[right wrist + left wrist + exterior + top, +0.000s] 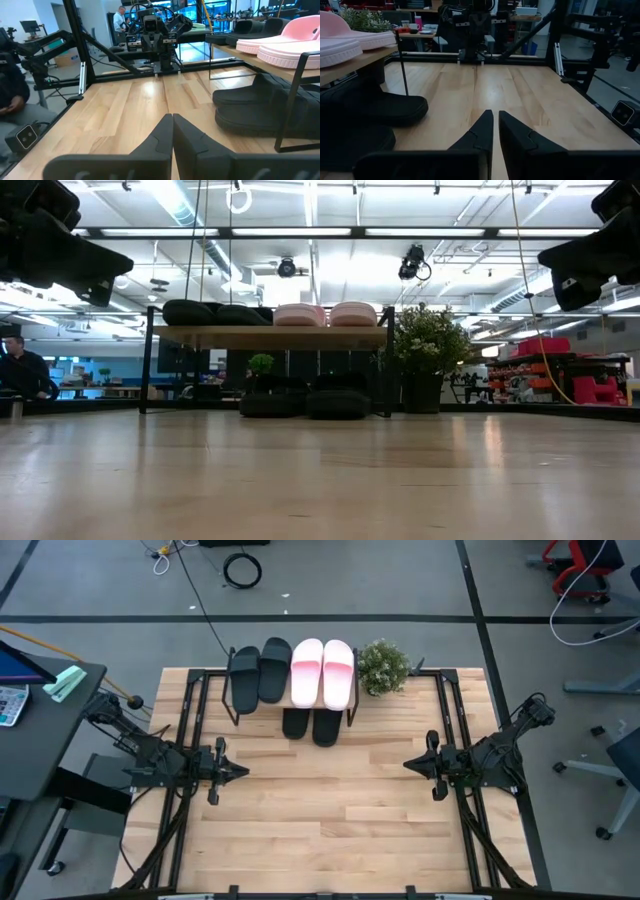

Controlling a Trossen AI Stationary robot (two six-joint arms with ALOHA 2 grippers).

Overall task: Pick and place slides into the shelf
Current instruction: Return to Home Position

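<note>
The shelf (292, 690) stands at the table's far edge. On its wooden top board lie two black slides (259, 670) and two pale pink slides (322, 671), side by side. Two more black slides (311, 725) rest on the lower tier, toes sticking out toward the table's middle. In the low view the pink pair (325, 314) sits on the top board and the lower black pair (305, 403) beneath. My left gripper (238, 772) waits at the table's left side, shut and empty (495, 125). My right gripper (408, 766) waits at the right side, shut and empty (172, 122).
A small green potted plant (383, 667) stands right of the shelf at the far edge. The wooden table (320, 820) stretches bare between and in front of the grippers. A person (20, 370) sits in the room beyond the table's far left.
</note>
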